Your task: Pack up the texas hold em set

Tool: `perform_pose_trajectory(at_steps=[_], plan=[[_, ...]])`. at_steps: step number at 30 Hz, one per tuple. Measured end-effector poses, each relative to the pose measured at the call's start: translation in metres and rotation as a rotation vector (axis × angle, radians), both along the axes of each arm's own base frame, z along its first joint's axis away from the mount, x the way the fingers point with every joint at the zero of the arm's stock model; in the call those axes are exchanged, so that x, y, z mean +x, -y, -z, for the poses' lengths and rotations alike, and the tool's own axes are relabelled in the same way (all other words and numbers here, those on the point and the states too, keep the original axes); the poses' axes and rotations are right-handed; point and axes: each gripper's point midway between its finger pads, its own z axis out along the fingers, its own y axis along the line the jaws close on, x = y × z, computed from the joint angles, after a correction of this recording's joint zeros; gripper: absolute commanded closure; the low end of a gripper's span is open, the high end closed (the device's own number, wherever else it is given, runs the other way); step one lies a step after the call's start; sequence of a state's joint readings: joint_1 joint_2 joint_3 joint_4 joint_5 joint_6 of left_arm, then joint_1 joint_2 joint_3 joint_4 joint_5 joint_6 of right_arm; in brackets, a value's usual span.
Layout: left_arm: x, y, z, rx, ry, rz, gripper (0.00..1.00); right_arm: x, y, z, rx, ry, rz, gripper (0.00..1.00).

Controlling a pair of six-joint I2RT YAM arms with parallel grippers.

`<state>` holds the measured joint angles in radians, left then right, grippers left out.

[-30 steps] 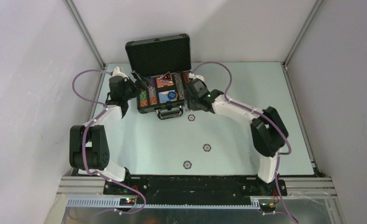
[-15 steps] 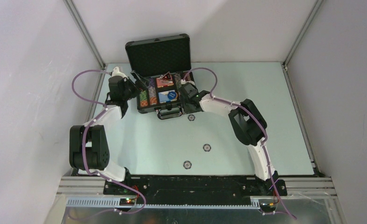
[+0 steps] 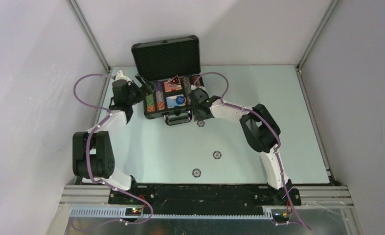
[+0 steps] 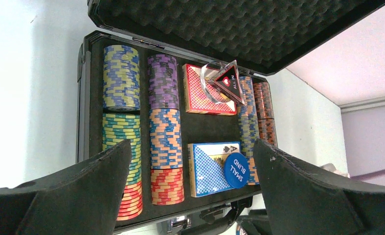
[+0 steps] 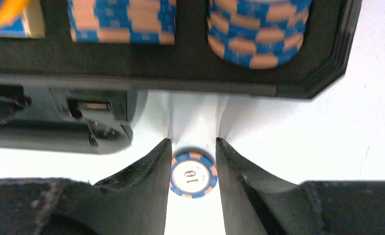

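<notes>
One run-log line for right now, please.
right gripper: flanks 10 chip on table, grip unclear | left gripper: open, facing open case

Top view: fixed, high, behind the arm bases. Looks down and forward over the whole table [image 3: 146,147] to the open case [image 3: 167,61] at the far end.

Left wrist: close, above the case's left side, looking down into it past the left gripper [image 4: 191,143].

Right wrist: very close, low, facing the case's front wall and a loose chip [image 5: 193,175] inside the right gripper [image 5: 193,142].

All three share the case.
</notes>
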<state>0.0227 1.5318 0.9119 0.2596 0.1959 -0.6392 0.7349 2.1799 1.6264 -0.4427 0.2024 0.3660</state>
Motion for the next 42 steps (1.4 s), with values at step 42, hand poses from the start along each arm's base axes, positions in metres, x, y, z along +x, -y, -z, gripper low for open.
perform_pose_trajectory(at_steps=[42], plan=[[-0.001, -0.035, 0.007, -0.034, -0.011, -0.114, 0.02, 0.019, 0.044, -0.153, 0.223, 0.260, 0.119, 0.49]])
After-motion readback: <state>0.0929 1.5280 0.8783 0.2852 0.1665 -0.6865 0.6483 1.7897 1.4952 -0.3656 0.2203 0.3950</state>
